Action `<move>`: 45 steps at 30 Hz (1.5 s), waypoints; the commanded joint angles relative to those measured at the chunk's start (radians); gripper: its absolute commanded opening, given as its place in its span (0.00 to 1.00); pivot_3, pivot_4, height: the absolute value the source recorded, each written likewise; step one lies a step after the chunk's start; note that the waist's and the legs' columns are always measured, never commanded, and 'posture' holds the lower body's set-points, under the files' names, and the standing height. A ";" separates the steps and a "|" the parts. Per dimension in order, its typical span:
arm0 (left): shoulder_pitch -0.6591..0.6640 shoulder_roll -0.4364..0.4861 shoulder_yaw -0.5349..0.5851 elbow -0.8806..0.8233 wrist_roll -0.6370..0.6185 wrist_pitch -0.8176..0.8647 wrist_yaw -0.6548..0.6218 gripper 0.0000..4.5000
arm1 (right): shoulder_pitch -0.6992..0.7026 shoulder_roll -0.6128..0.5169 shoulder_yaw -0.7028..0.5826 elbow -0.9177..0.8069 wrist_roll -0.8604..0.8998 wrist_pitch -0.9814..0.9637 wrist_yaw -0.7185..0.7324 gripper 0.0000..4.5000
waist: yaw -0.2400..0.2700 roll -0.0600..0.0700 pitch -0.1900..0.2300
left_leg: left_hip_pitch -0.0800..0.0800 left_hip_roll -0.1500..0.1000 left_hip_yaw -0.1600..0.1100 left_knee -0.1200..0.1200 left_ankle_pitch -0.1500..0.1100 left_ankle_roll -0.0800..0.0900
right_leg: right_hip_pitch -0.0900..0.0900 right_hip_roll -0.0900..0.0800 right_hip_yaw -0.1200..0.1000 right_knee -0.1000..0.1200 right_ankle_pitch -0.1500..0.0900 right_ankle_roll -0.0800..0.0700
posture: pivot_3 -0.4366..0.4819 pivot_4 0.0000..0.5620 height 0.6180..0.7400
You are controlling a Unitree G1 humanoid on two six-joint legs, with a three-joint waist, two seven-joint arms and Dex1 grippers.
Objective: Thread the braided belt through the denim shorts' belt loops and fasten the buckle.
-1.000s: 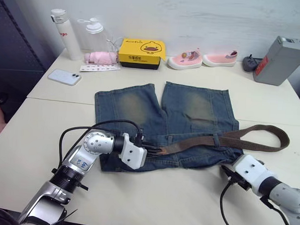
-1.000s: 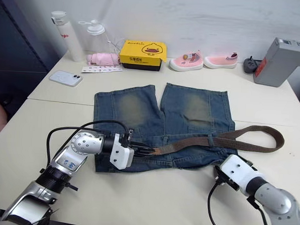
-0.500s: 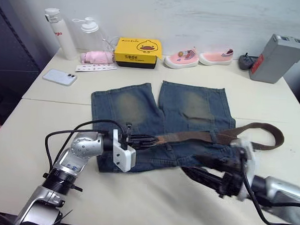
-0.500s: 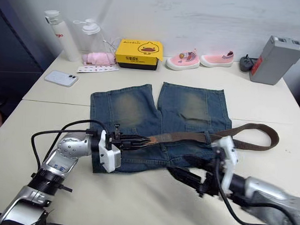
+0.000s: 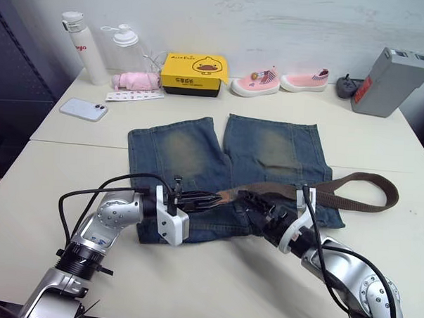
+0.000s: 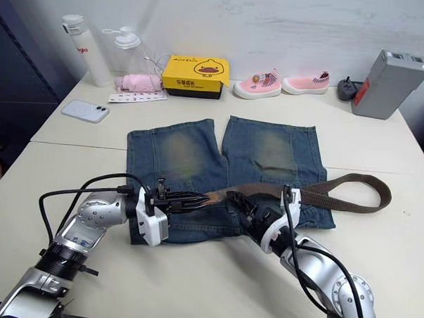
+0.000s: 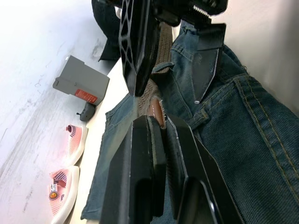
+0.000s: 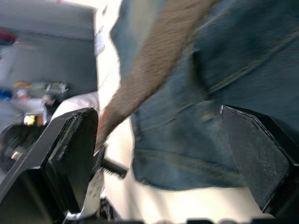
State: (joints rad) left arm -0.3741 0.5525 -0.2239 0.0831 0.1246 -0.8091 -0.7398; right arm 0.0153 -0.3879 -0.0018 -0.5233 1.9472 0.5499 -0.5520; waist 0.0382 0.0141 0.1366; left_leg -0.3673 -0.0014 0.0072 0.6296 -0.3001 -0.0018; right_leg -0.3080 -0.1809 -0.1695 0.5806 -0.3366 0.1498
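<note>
The left gripper (image 5: pixel 209 198) is pinching the braided belt (image 5: pixel 316 189) tip; the belt is running along the waistband toward the right gripper (image 6: pixel 242 205), which is spread open just beside it.

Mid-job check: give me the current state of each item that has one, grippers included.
left gripper: shut on the braided belt's tip
right gripper: open, over the waistband
braided belt: partly threaded, far end looped on table
denim shorts: laid flat
white bottle: upright, capped

We cannot find the buckle; the braided belt's (image 5: pixel 316 194) tip vanishes between the left gripper's (image 5: pixel 211 199) closed fingers, perhaps hiding a belt loop too.
</note>
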 commanded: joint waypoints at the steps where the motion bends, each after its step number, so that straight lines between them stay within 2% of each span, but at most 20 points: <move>1: 0.017 0.018 -0.009 -0.026 0.002 -0.019 0.008 0.00 | -0.018 0.014 -0.030 -0.021 0.025 -0.023 -0.008 0.70 | -0.006 0.001 0.000 | 0.000 0.000 0.000 0.000 0.000 0.000 | 0.000 0.000 0.000 0.001 0.000 0.000 | 0.48 0.27 0.53; 6: 0.017 0.024 -0.021 -0.043 -0.023 -0.008 -0.001 0.00 | -0.051 0.043 -0.039 0.007 0.016 -0.051 0.001 0.17 | -0.014 0.002 0.000 | 0.000 0.000 0.000 0.000 0.000 0.000 | -0.002 0.000 0.001 0.004 0.000 0.000 | 0.48 0.27 0.53; 8: 0.015 0.026 -0.021 -0.044 -0.017 -0.004 -0.001 0.00 | -0.059 0.057 -0.031 0.009 0.007 -0.054 0.001 0.02 | -0.015 0.002 0.000 | 0.000 0.000 0.000 0.000 0.000 0.000 | -0.002 0.000 0.001 0.004 0.000 0.000 | 0.48 0.27 0.53; 10: 0.012 0.028 -0.027 -0.046 -0.027 0.019 -0.011 0.00 | -0.063 0.069 -0.027 0.009 0.000 -0.057 0.003 0.02 | -0.015 0.002 0.000 | 0.000 0.001 0.000 0.000 0.000 0.000 | -0.003 0.000 0.001 0.005 0.000 0.000 | 0.48 0.27 0.53; 12: 0.016 0.021 -0.022 -0.060 -0.061 0.079 -0.015 0.20 | -0.069 0.080 -0.033 0.011 -0.024 -0.066 0.012 0.00 | -0.015 0.002 0.000 | 0.000 0.001 0.001 0.000 0.000 0.000 | -0.005 0.000 0.001 0.007 0.000 0.000 | 0.48 0.27 0.53; 14: 0.029 0.023 -0.016 -0.079 -0.084 0.141 -0.023 0.34 | -0.072 0.083 -0.051 0.014 -0.055 -0.072 0.031 0.00 | -0.015 0.002 0.000 | -0.001 0.001 0.001 0.000 0.000 0.000 | -0.006 0.000 0.003 0.007 0.000 0.000 | 0.48 0.27 0.53; 19: 0.105 0.064 0.014 -0.148 -0.163 0.268 -0.058 0.86 | -0.060 0.071 -0.144 0.035 -0.114 -0.095 0.106 0.00 | -0.015 0.003 -0.001 | -0.001 0.001 0.003 -0.001 0.000 0.000 | -0.009 0.000 0.006 0.008 0.000 0.000 | 0.48 0.27 0.53; 22: 0.173 0.074 0.090 -0.234 -0.313 0.512 -0.037 0.86 | -0.057 0.050 -0.198 0.084 -0.185 -0.090 0.195 0.00 | -0.014 0.003 -0.001 | -0.001 0.001 0.003 -0.002 0.000 0.000 | -0.011 0.000 0.008 0.009 0.000 0.000 | 0.48 0.27 0.53; 25: 0.234 0.094 0.138 -0.301 -0.348 0.618 -0.028 0.86 | -0.043 0.054 -0.205 0.117 -0.243 -0.084 0.237 0.00 | -0.014 0.003 -0.001 | -0.002 0.001 0.002 -0.001 0.000 0.000 | -0.012 0.000 0.009 0.009 0.000 0.000 | 0.48 0.27 0.53; 30: 0.295 0.098 0.173 -0.368 -0.345 0.691 -0.007 0.86 | -0.004 0.076 -0.159 0.119 -0.376 -0.070 0.307 0.00 | -0.016 0.005 -0.001 | -0.001 0.001 0.004 -0.002 0.000 0.000 | -0.013 0.000 0.010 0.010 0.000 0.000 | 0.48 0.27 0.53; 38: 0.285 0.089 0.183 -0.404 -0.360 0.754 -0.024 0.86 | 0.012 0.129 -0.036 0.083 -0.570 -0.030 0.374 0.00 | -0.015 0.005 -0.001 | -0.001 0.002 0.004 -0.002 -0.001 -0.001 | -0.014 0.000 0.010 0.010 0.000 0.000 | 0.48 0.27 0.53; 42: 0.298 0.089 0.187 -0.452 -0.462 0.868 -0.066 0.86 | -0.004 0.161 0.000 0.084 -0.668 -0.021 0.381 0.00 | -0.018 0.005 -0.001 | -0.001 0.003 0.004 -0.002 -0.001 -0.001 | -0.015 0.000 0.010 0.010 0.000 0.000 | 0.48 0.27 0.53; 45: 0.298 0.099 0.195 -0.453 -0.486 0.913 -0.088 0.86 | -0.010 0.179 -0.011 0.079 -0.699 -0.019 0.391 0.00 | -0.022 0.005 -0.001 | 0.000 0.004 0.004 -0.003 -0.001 -0.002 | -0.015 0.001 0.010 0.010 0.000 0.000 | 0.48 0.27 0.53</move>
State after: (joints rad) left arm -0.0755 0.6420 -0.0555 -0.3415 -0.3290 0.0835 -0.8139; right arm 0.0148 -0.2177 -0.0195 -0.3972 1.2646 0.5253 -0.1851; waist 0.0167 0.0194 0.1354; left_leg -0.3671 0.0027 0.0110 0.6270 -0.3013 -0.0043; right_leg -0.3230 -0.1796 -0.1598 0.5903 -0.3368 0.1494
